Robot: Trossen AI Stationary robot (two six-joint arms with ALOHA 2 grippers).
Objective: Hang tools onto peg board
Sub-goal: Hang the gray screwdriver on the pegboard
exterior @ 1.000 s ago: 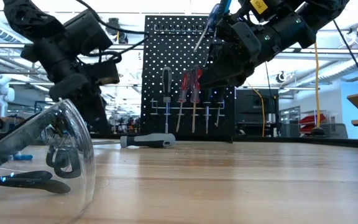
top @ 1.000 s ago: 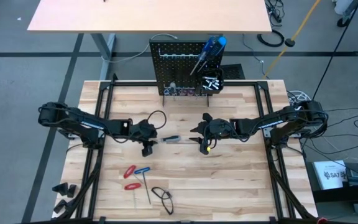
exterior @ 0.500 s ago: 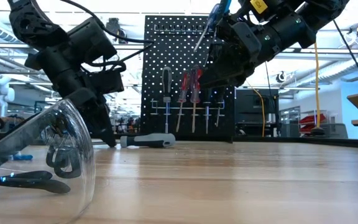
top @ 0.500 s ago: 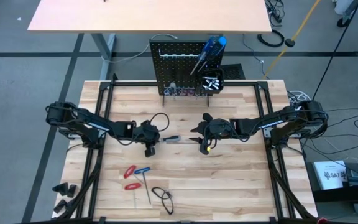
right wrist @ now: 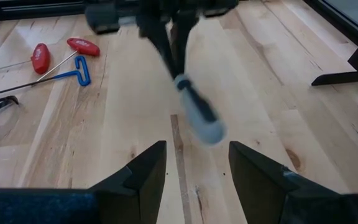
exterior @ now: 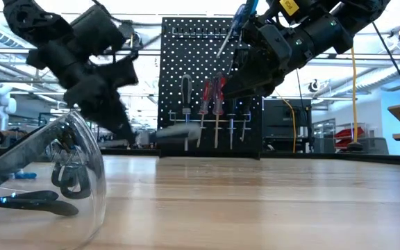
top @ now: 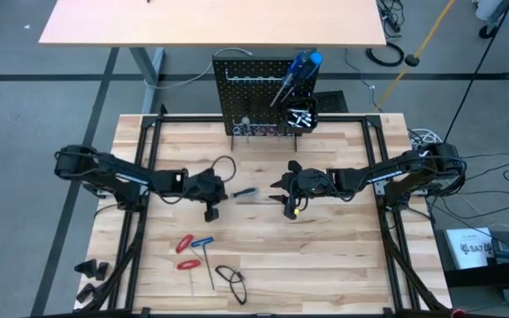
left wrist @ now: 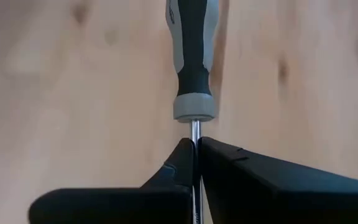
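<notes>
Left gripper (left wrist: 195, 163) sits near the table's centre, slightly toward nine o'clock, its jaws pinched tight on the thin metal shaft of a grey-and-black screwdriver (left wrist: 192, 56), just below the handle collar. In the low view the screwdriver (exterior: 179, 132) appears clear of the tabletop, handle blurred, in front of the peg board (exterior: 210, 90). Right gripper (right wrist: 191, 168) hovers just past centre toward three o'clock, fingers roughly half apart, gripping nothing, facing the held tool. The peg board (top: 250, 93) stands upright at the table's twelve o'clock edge, already carrying several screwdrivers on its hooks, including two red-handled ones (exterior: 212, 94). Toward seven o'clock on the wooden table (top: 343, 256) lie red-handled tools (top: 184, 252), a blue T-handle key (top: 203, 243) and safety glasses (top: 231, 278).
</notes>
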